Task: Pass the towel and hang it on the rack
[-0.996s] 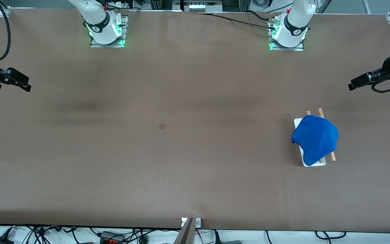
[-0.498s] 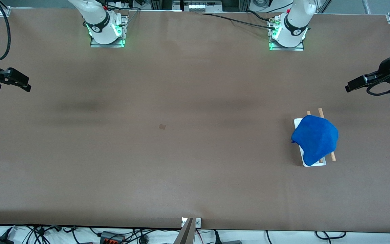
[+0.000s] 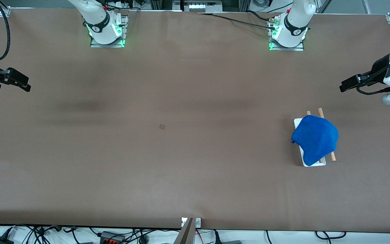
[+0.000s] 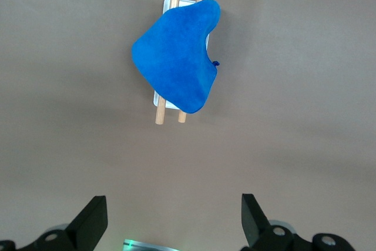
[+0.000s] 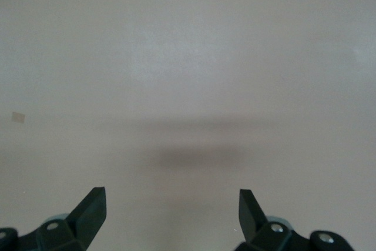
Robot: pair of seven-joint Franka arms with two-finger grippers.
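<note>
The bright royal-blue soft cloth towel [image 3: 315, 138] lies draped over the rack [image 3: 314, 163], a small white tray-like base carrying two light wooden rods [image 3: 332, 156] whose ends poke out from under the cloth at both ends. The cloth covers most of the frame, bunched into a rounded lump rather than spread flat, so by the look of it the hanging is done. A small loop [image 4: 215, 63] shows at one edge of the towel in the left wrist view.

Taking the rack as the landmark: it stands on the brown table [image 3: 181, 152] toward the left arm's end, its rods running roughly from the robots' side toward the front camera, at a slight slant.

The left gripper [image 3: 345, 85] is up over the table edge at that same end, near the rack; its jaws stand wide apart and hold nothing, and its wrist camera looks down on towel and rack, which lie ahead of the jaws.

The right gripper [image 3: 25, 85] waits well apart from the rack, over the right arm's end of the table, jaws likewise spread and empty.

Should the towel need adjusting, the left arm is clearly the nearer one.
</note>
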